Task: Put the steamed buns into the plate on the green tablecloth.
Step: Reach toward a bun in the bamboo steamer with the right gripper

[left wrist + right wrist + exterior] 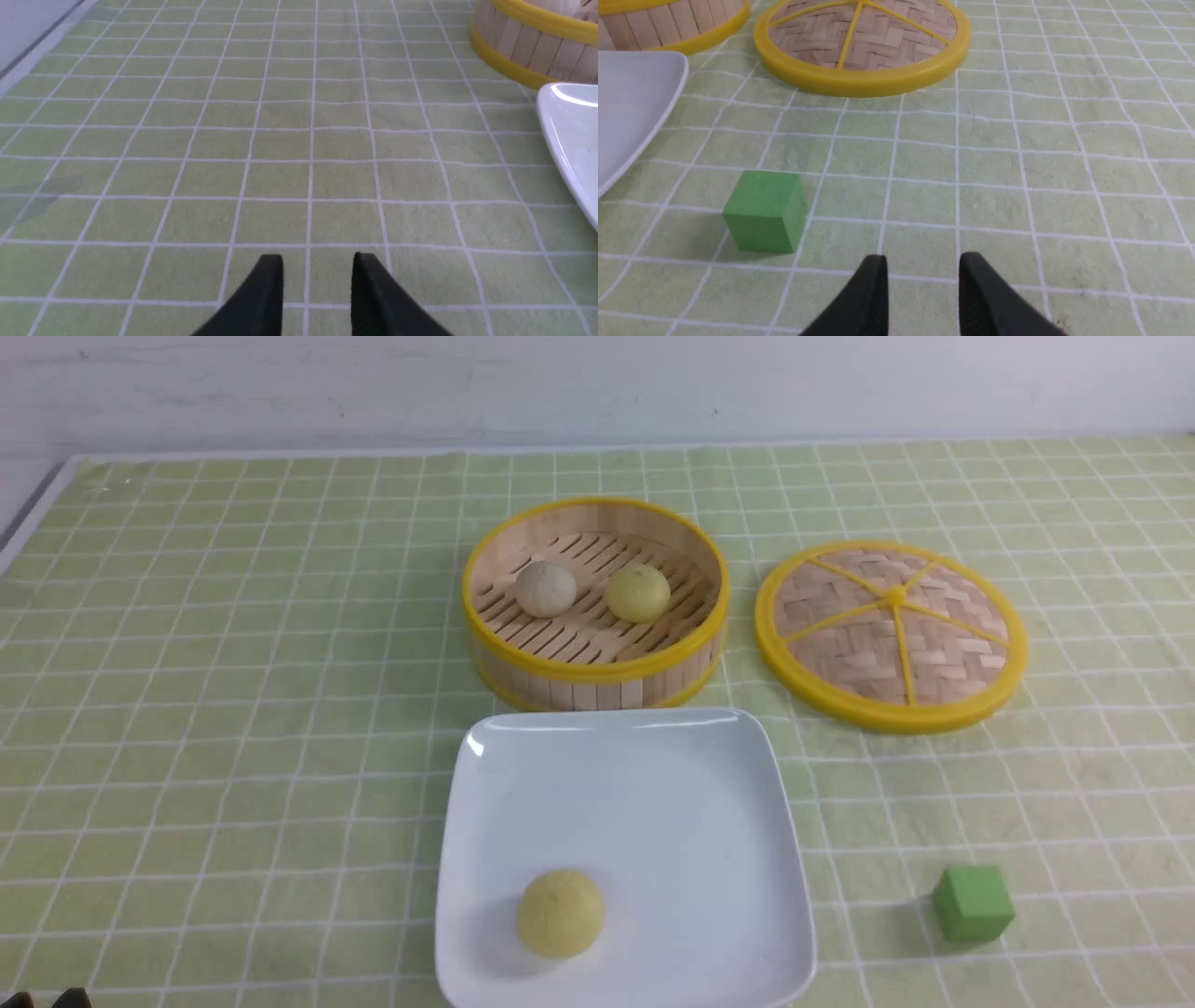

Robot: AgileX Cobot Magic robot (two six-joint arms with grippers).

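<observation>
Green gridded tablecloth [233, 709] covers the tabletop. Relative to the plate [635, 803]: one yellow bun [560, 913] on it, done; whitish bun [546, 589] and second yellow bun [638, 594] in the steamer [597, 674] beyond it, pending. Left end effector [317, 256] and right end effector [928, 256]: fingers apart.

From where I'm standing, I can't make out a single word, number, label, brand or sign on anything here.
</observation>
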